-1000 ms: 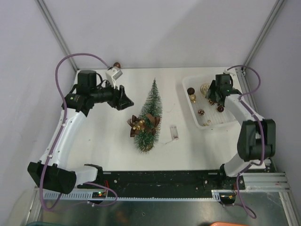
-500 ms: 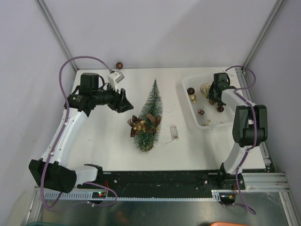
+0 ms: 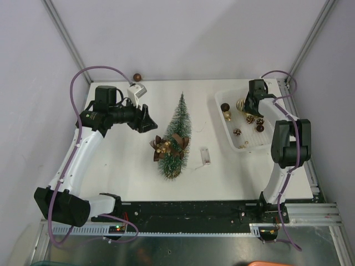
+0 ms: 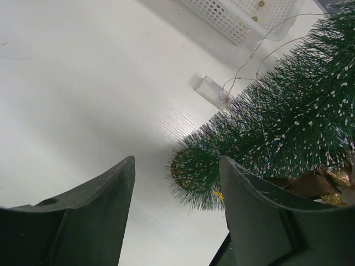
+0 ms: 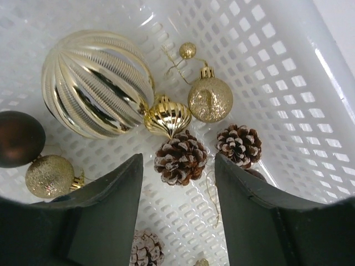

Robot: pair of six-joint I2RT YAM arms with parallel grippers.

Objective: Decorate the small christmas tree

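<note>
Left jaws: wide open with nothing between them, held well above the bench [image 4: 83, 83]. Directly ahead of the gap, nearer the right-hand jaw, is the round brown base [image 4: 178, 166] of the small christmas tree [image 4: 288, 122]. The tree stands upright on the bench, its frosted green bristles running upward. A brown bow [image 4: 310, 185] with gold beads sits on the tree just past the right-hand jaw (partly hidden behind it). Farther ahead, beyond the tree, a small clear box [image 4: 211, 91] rests on the bench, and a thin wire [image 4: 260, 47] leads from it across the bristles. Farthest from the jaws is a corner of the white basket [image 4: 222, 16].

Right jaws: partly open, holding nothing, pointed down into the basket. A pine cone [image 5: 180, 159] lies at the mouth of the gap; contact with either jaw cannot be determined. Just beyond the cone is a small ribbed gold ornament [image 5: 166, 116]. Beyond that, to the left, is a large ribbed gold ball [image 5: 97, 83], and to the right a glittered gold bauble [image 5: 209, 100]. A second pine cone [image 5: 239, 145] lies off the right-hand jaw. A brown ball [image 5: 19, 138] and a glittered gold ball [image 5: 50, 176] lie off the left-hand jaw.
</note>
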